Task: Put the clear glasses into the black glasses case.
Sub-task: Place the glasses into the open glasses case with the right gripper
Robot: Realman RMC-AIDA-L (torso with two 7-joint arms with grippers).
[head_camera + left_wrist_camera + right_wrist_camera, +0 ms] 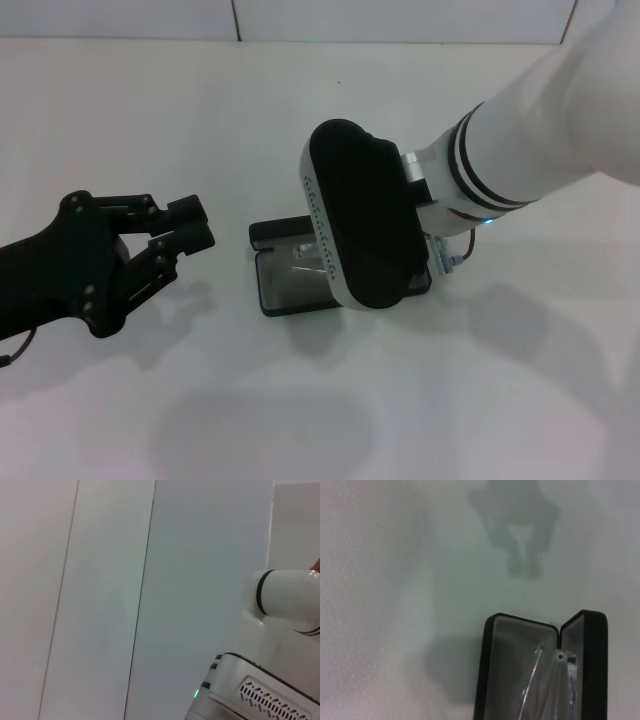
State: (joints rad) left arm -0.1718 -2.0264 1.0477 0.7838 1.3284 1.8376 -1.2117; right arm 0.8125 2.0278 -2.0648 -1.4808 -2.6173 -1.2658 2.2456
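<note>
The black glasses case (290, 285) lies open near the middle of the white desk (480, 400), grey lining up, and the clear glasses (555, 685) sit inside it, one thin arm angled across the tray. The right arm hangs directly over the case; its gripper is hidden, so its fingers cannot be judged. Off toward the desk's left edge, the left gripper (190, 225) hovers, fingers narrowly parted, holding nothing.

Case: the open black hinged glasses case (285, 285) lies mid-desk (500, 400), under the right arm.
Glasses: the transparent plastic glasses (555, 690) lie inside it.
Left pincer (185, 228): left of the case, apart.
</note>
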